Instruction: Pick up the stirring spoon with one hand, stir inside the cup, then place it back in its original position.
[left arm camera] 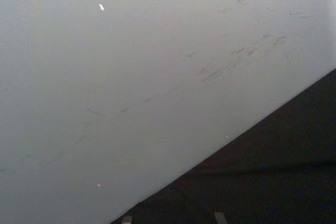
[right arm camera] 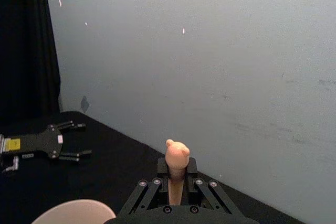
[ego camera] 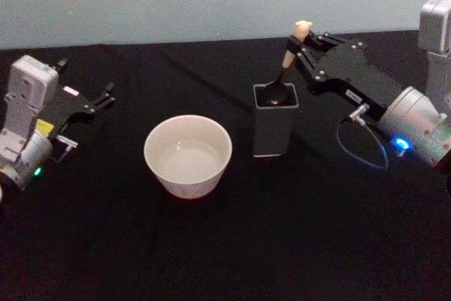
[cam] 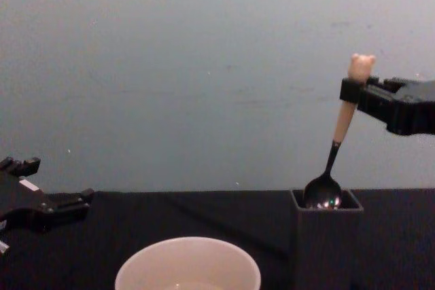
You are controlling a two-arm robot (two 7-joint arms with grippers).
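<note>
R gripper (ego camera: 292,47) was pinched on the stirring spoon (ego camera: 284,67) just under its bear head, handle tilted, metal bowl right at the mouth of the dark grey holder (ego camera: 273,128). It read as the put-back, w/ the cup (ego camera: 188,154) sitting left of the holder, apart from it. Next move prob. called for lowering the bowl down into the holder, then letting go of the spoon. Count: 1 spoon, 1 cup, 1 holder, 2 grippers, w/ L gripper (ego camera: 104,95) idle near the left edge of the table (ego camera: 317,244), fingers spread, holding nothing.
</note>
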